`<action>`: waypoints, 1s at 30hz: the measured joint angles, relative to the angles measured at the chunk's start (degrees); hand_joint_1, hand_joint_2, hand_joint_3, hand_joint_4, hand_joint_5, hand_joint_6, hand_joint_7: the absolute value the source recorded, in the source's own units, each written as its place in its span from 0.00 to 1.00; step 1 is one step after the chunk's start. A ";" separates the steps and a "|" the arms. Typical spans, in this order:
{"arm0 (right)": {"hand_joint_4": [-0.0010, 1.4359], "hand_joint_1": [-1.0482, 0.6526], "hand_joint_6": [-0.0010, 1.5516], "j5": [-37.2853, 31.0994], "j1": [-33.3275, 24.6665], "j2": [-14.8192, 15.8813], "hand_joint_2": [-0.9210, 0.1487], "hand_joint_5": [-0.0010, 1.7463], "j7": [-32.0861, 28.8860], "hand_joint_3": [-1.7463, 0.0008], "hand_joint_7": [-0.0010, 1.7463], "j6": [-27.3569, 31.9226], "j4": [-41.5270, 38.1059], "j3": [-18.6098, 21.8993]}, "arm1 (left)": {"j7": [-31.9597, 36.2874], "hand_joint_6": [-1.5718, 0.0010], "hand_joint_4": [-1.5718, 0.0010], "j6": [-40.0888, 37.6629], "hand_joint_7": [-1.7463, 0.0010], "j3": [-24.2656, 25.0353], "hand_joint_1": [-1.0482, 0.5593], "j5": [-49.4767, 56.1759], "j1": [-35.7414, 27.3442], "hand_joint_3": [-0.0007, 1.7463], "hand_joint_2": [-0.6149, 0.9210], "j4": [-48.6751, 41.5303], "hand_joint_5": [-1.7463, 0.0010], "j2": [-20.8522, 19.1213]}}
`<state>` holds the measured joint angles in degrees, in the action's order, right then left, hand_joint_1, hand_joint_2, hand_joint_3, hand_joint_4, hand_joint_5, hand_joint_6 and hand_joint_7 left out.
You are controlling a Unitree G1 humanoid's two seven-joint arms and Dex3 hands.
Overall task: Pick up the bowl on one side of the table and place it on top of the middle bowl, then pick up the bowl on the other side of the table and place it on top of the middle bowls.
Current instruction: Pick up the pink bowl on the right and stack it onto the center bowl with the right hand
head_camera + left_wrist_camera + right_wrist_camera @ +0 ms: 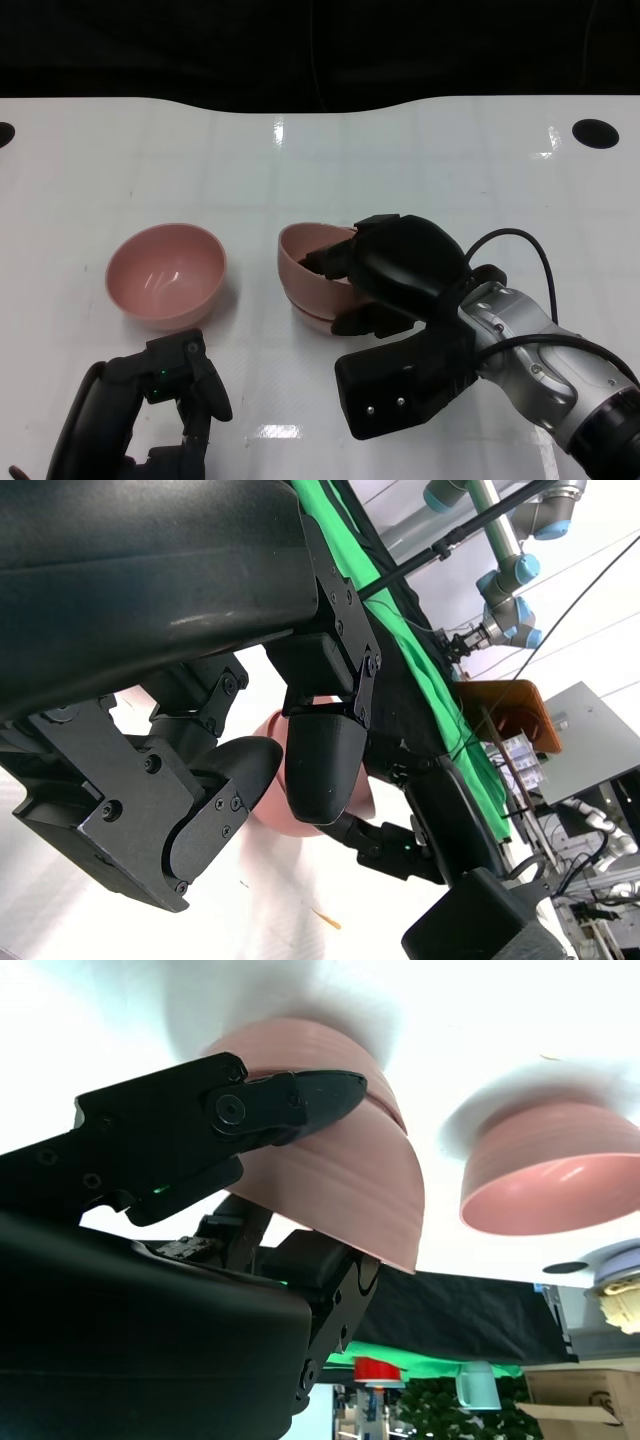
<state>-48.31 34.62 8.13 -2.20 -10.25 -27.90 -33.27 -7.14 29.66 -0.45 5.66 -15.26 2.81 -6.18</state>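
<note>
Two pink bowls are seen stacked at the middle of the white table (100,150), with the upper bowl (312,262) tilted inside the lower bowl (318,314) and being released at its rim by the right hand (395,265). One finger (290,1100) of that hand is laid over the outside of the upper bowl's wall, while others are hooked inside the rim, and the hand is opening to release the bowl. A third pink bowl (166,274) is left standing upright by itself, well apart from the right hand and just beyond the left hand (150,410). Nothing is held by the left hand, which is kept low at the table's near edge; its fingers (325,765) are seen bent partly inward with a gap between them, and no bowl is touched by them.
</note>
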 measured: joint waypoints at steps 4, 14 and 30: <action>0.19 0.20 0.33 -0.03 -0.84 0.80 0.00 0.26 1.28 0.82 0.00 0.69 1.76 -0.52 | 0.03 0.44 0.42 0.11 0.15 0.01 0.63 0.44 0.01 0.90 0.57 0.00 0.03 0.00; 0.21 0.19 0.34 -1.97 -1.77 3.14 0.00 0.27 2.24 0.80 0.01 1.38 6.67 -0.90 | 0.03 0.44 0.42 0.15 0.16 0.02 0.62 0.39 0.17 0.88 0.59 -0.25 0.03 0.00; 0.18 0.17 0.33 -14.26 -4.37 6.67 0.00 0.27 -3.38 0.79 0.00 2.98 11.12 -4.46 | 0.03 0.44 0.42 -0.44 0.16 0.01 0.62 -0.13 0.10 0.88 0.58 -0.14 0.03 0.00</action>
<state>-62.57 30.26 14.80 -5.58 -7.27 -16.79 -37.73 -7.12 29.22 -0.43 5.54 -15.16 2.67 -6.18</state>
